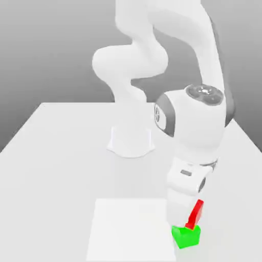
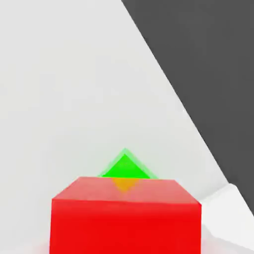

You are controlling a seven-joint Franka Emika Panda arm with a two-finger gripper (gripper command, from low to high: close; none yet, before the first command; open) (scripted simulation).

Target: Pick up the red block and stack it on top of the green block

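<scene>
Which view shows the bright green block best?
The exterior view: most of the bright green cube-like block shows below the bright red block. The hand view shows only a green corner past the red one.

Red block tilted, apparently touching green block.

White tabletop, evenly lit; flat white square panel lying on it. Beyond the tabletop's far edge, plain gray backdrop, darker low, lighter high.
</scene>
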